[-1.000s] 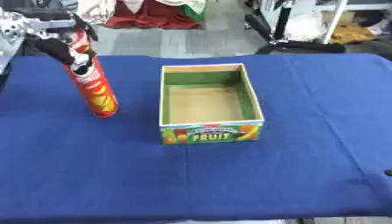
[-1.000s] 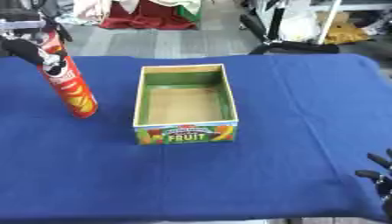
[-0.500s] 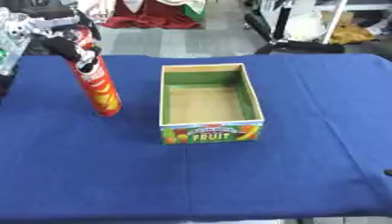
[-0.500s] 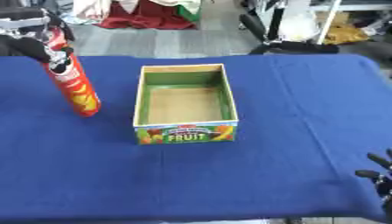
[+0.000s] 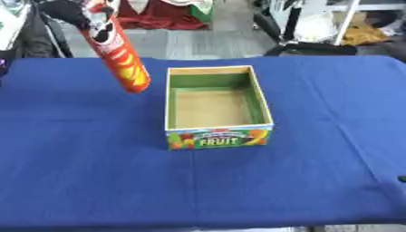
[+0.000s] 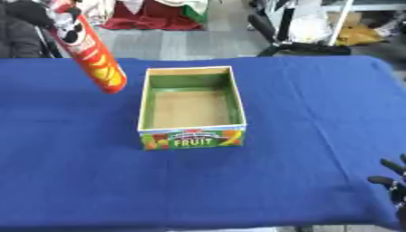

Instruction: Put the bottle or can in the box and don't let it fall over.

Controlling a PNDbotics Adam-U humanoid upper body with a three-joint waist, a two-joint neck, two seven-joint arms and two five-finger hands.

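**Our left hand holds the tall can up in the air**

Our left hand (image 5: pixel 67 11) has its fingers curled round the top of the tall red can (image 5: pixel 119 56). We hold the can up off the blue cloth (image 5: pixel 87 172), to the left of the box (image 5: pixel 215 106). It is not over the box yet. The can leans, with its bottom end closer to the box than its top.

We think the can is light and stiff, with a smooth round side that could slip. It is tall and thin, so it could tip over easily. Holding it near the top lets us lower it straight down. We should make it stand up straight first.

The box is open at the top and looks empty. It has green walls, a brown floor and the word FRUIT on the front. It sits flat on the cloth.

Our right hand (image 6: pixel 393 181) shows at the lower right corner, fingers loose and holding nothing.

Behind the table we see chairs and red cloth.
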